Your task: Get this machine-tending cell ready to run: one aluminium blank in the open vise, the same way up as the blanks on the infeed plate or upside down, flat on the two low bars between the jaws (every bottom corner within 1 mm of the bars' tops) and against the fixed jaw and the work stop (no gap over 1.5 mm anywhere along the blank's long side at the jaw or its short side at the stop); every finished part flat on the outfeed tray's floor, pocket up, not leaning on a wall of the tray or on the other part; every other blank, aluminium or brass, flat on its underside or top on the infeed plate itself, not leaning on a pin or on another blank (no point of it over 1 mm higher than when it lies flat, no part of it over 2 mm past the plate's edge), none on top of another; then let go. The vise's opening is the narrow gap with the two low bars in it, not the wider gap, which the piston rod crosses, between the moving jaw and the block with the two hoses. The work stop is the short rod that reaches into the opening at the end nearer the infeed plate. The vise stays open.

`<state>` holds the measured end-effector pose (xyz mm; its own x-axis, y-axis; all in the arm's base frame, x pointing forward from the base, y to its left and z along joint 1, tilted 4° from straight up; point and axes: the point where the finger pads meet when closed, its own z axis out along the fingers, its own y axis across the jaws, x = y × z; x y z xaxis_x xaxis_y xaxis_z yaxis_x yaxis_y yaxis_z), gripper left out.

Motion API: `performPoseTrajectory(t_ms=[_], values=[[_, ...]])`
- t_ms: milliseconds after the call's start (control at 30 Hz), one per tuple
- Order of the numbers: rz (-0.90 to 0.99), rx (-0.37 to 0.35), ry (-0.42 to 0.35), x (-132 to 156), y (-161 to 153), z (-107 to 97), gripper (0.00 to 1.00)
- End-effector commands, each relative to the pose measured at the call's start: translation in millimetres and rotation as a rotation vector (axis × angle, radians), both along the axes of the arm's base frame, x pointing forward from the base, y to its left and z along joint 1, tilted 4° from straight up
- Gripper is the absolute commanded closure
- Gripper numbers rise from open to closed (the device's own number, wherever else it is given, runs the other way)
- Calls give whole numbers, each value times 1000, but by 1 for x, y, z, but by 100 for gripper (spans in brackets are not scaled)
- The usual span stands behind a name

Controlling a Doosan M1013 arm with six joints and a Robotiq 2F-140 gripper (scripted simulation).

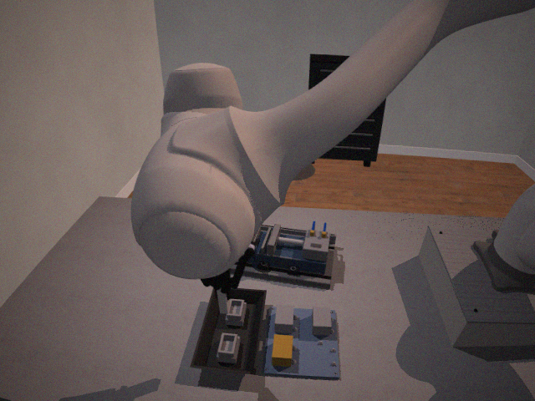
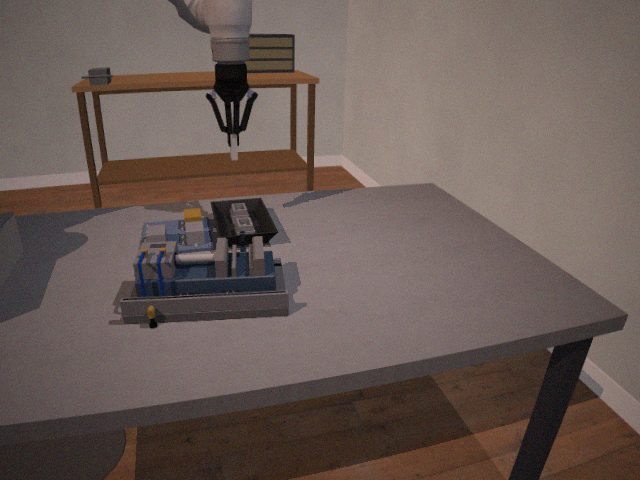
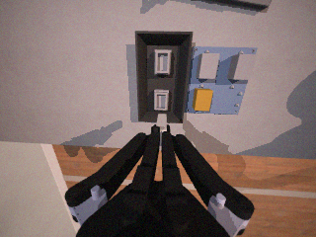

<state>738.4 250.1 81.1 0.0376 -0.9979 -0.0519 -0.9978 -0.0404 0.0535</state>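
- Hand (image 1: 221,297) (image 2: 234,150) (image 3: 162,119): closed, gripping nothing; pale fingertips together, pointing down.
- Position: raised over the desk (image 1: 129,259) (image 2: 413,289) (image 3: 49,99). Height above the outfeed tray (image 1: 259,330) (image 2: 271,219) (image 3: 189,74) cannot be read exactly.
- Edges: the dark tray has raised walls and stands close beside the blue infeed plate (image 1: 315,361) (image 2: 203,248) (image 3: 222,99); small pins rise from the plate.
- Room: desk surface extends beyond the vise (image 1: 298,262) (image 2: 206,284) on its fixed-jaw side, out to the desk's edge.
- Exterior view: shows the vise opening — two low bars between the moving jaw (image 2: 221,258) and the fixed jaw (image 2: 256,258). In the top view, the arm (image 1: 276,129) (image 2: 231,20) covers that end.
- Wrist view: separates tray and plate plainly and looks into both part pockets.
- Aluminium blanks: two plain pale grey blocks, one (image 1: 284,318) (image 2: 194,233) (image 3: 208,65) nearer the tray, the other (image 1: 322,320) (image 2: 155,232) (image 3: 240,66) across the plate; both on the plate, apart.
- Brass blank (image 1: 282,350) (image 2: 192,214) (image 3: 202,100): yellow block — same plate, tray side.
- Finished parts: near-vise part (image 1: 235,312) (image 2: 244,223) (image 3: 162,61) and far part (image 1: 227,347) (image 2: 239,208) (image 3: 161,100) sit apart inside the tray, pockets up.
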Motion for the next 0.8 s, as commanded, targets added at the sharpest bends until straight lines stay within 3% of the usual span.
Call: performPoseTrajectory(t_ms=[0, 300, 400, 500, 533, 767], values=[[-5, -1, -2, 3, -2, 5, 100], [-5, -1, -2, 2, -3, 6, 100], [-6, -1, -2, -34, -25, 10, 100], [-6, -1, -2, -40, -29, 11, 100], [-6, -1, -2, -64, -43, 13, 100], [-7, -1, -2, -121, -72, 14, 100]])
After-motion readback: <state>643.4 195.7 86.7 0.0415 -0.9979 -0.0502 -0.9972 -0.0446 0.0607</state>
